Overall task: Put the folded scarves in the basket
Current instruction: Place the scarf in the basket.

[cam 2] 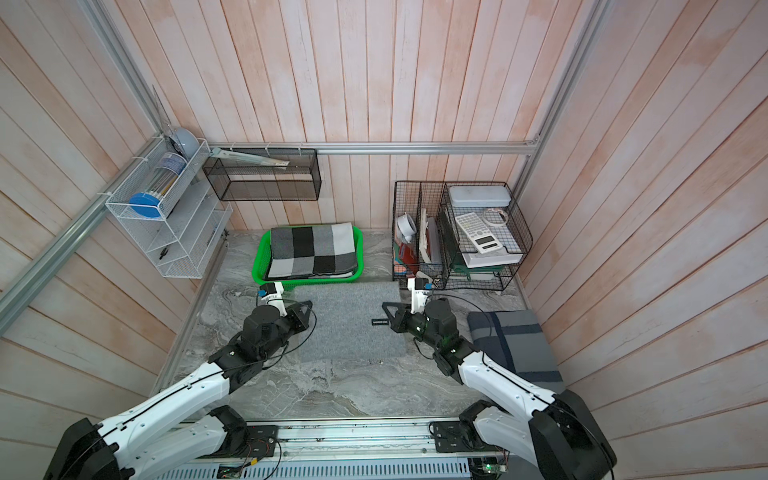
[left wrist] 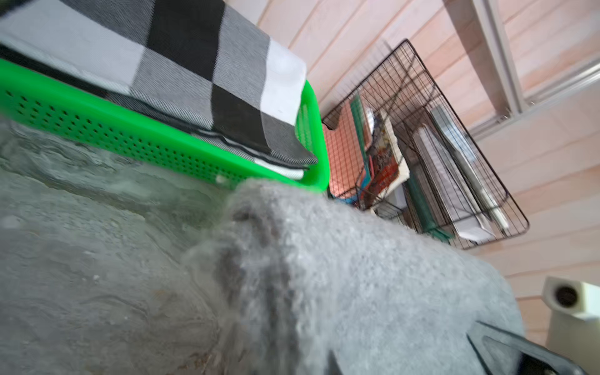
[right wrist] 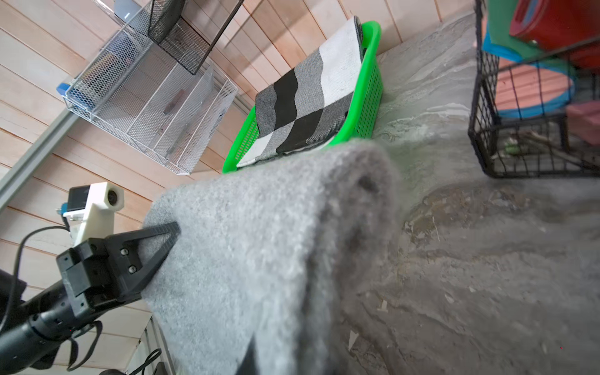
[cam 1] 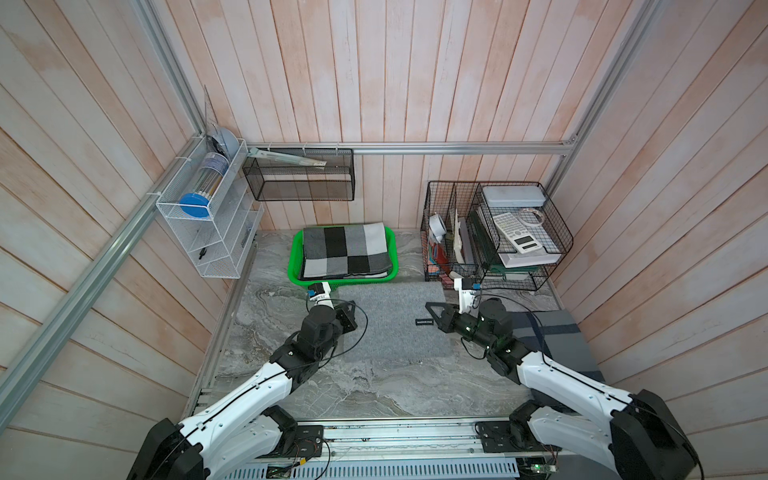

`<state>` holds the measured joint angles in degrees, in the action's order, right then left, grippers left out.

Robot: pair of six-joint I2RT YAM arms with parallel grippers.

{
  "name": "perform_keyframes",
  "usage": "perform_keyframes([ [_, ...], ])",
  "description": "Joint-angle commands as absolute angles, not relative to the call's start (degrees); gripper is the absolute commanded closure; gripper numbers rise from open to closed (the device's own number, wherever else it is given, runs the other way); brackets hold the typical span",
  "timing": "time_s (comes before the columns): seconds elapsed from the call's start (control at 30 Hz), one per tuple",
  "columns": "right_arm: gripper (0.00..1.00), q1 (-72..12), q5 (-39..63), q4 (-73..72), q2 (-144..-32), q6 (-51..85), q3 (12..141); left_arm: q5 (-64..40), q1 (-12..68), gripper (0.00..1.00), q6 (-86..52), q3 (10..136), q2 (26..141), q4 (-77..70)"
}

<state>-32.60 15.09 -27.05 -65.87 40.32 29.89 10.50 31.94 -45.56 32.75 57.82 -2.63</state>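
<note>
basket [cam 1: 296, 254] at 12 o'clock on counter [cam 1: 374, 390]: folded black-white checked scarf [cam 1: 347, 249] held inside | grey fleecy scarf [cam 1: 390, 328] just 6 o'clock of basket | left gripper [cam 1: 351, 311] clamped on its 9 o'clock edge | right gripper [cam 1: 431, 309] clamped on its 3 o'clock edge

Even, diffuse light is filling the cell in both top views, keeping the plank walls [cam 1: 415, 83] bright and casting only soft, faint shadows on the tabletop [cam 1: 374, 386]. The wide lens is bowing the aluminium rails [cam 1: 415, 148] and planks outward toward the edges. In the left wrist view the grey scarf [left wrist: 373, 276], close to the lens, is smearing out of focus, while the basket [left wrist: 130, 130] is showing sharper. In the right wrist view the scarf's near end is blurring and the wire organiser [right wrist: 519, 146] is softening.
</note>
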Motion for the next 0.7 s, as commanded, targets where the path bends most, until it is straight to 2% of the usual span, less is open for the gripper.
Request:
perform_keyframes([
  [0.0,1.00,-32.6,12.1,-27.7,-70.7,36.0,38.2,12.4,25.2,1.00,-43.1,37.0,59.1,-0.4],
  [0.17,1.00,-31.8,13.4,-23.6,-83.4,34.0,54.2,7.0,15.8,1.00,-41.6,43.9,63.8,-2.7],
  [0.4,1.00,-30.7,17.2,-19.9,-99.7,30.9,76.2,2.6,6.9,1.00,-40.0,56.0,75.6,-3.0],
  [0.67,1.00,-27.6,22.4,-17.5,-115.2,33.8,92.4,2.2,2.0,1.00,-37.5,67.4,87.4,-3.0],
])
